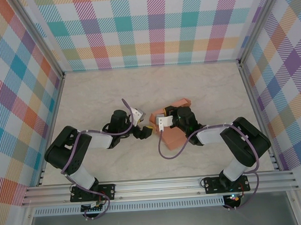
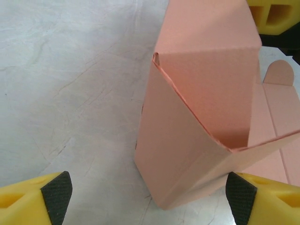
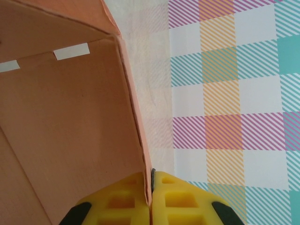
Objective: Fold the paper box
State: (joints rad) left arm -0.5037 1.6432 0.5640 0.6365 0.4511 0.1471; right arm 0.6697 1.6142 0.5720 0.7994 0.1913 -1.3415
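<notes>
Pinching paper box [image 2: 201, 93] wall: right end effector [image 3: 151, 199] | left end effector [image 2: 150, 197]: apart, facing it

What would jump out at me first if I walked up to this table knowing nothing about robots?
Probably the salmon-orange paper box, half folded with one end open, in the middle of the pale table. The right arm has its jaws pinched shut on one wall of the box, and the left arm has its jaws wide open just beside it. Loud pastel plaid walls stand around it all.
</notes>
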